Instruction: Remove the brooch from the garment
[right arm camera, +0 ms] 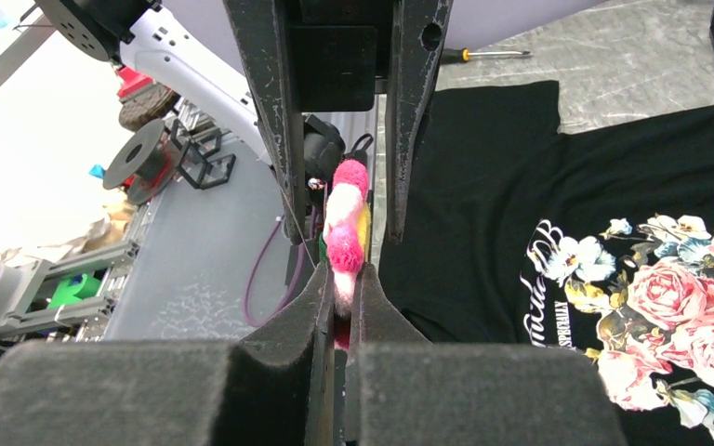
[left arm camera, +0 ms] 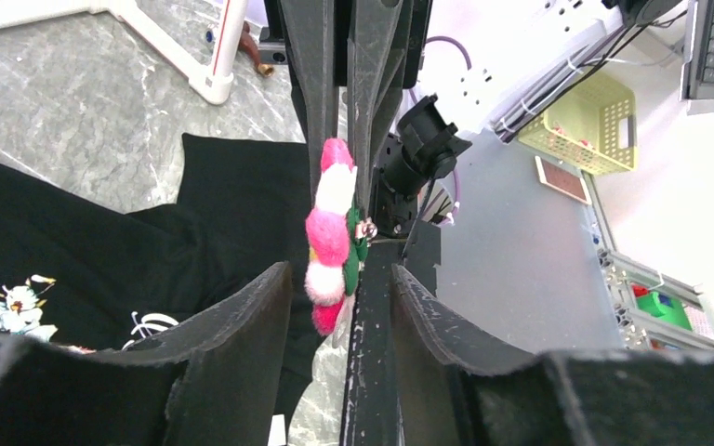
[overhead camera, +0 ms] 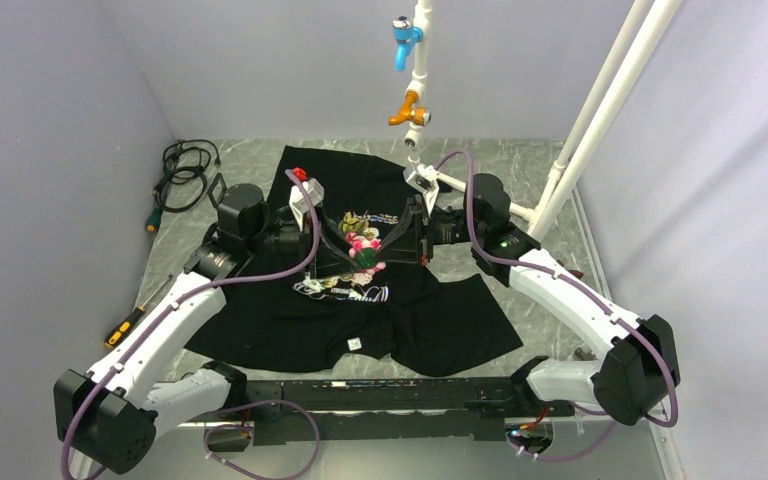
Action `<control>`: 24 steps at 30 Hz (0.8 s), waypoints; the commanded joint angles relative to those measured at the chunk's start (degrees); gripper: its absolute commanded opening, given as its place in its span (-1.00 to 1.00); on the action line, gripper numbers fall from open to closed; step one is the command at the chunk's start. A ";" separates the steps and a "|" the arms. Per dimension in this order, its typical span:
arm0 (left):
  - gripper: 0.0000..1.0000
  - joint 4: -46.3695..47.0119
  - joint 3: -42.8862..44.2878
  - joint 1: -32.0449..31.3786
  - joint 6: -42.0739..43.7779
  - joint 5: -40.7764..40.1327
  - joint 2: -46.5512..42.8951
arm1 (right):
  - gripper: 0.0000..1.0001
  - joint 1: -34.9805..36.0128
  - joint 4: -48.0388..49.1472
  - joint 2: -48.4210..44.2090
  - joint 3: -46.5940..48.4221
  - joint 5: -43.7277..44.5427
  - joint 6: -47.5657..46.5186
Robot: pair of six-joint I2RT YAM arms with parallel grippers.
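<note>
The garment (overhead camera: 440,320) is a black T-shirt with a rose print, lying flat on the table; it also shows in the left wrist view (left arm camera: 74,242) and the right wrist view (right arm camera: 521,186). The brooch (overhead camera: 365,250) is a fluffy pink and white flower with green backing. My right gripper (overhead camera: 375,252) (right arm camera: 344,271) is shut on the brooch (right arm camera: 346,228) and holds it above the shirt's print. My left gripper (overhead camera: 353,257) (left arm camera: 339,274) is open, its jaws standing either side of the brooch (left arm camera: 328,237) without pinching it.
A coil of black cable (overhead camera: 185,170) lies at the back left. A screwdriver (overhead camera: 125,325) lies left of the shirt. A white pipe frame (overhead camera: 600,110) with taps (overhead camera: 405,40) rises at the back right. A small white label (overhead camera: 354,343) sits on the shirt's near part.
</note>
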 commanded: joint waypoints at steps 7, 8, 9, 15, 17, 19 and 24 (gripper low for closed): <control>-0.24 8.81 -1.40 -0.41 -6.99 0.10 0.39 | -1.00 0.53 1.20 -0.56 2.52 0.54 -1.36; -0.28 9.18 -1.69 -0.48 -7.31 0.22 0.46 | -1.00 0.52 1.30 -0.54 2.52 0.54 -1.27; -0.34 9.17 -1.87 -0.57 -7.45 0.30 0.46 | -1.00 0.51 1.38 -0.54 2.52 0.54 -1.14; -0.56 10.74 -2.55 -0.76 -9.83 0.89 0.71 | -1.00 0.49 1.30 -0.85 2.19 0.55 -0.97; -0.62 11.69 -2.89 -0.76 -11.34 1.18 1.03 | -0.98 0.51 1.26 -0.95 2.01 0.55 -1.00; -0.82 12.04 -3.12 -0.76 -12.12 1.44 1.30 | -0.93 0.53 1.21 -1.10 1.91 0.54 -1.00; -1.00 10.58 -2.64 -0.65 -13.38 0.68 1.69 | -0.44 0.27 -2.02 -1.11 2.69 1.17 -2.92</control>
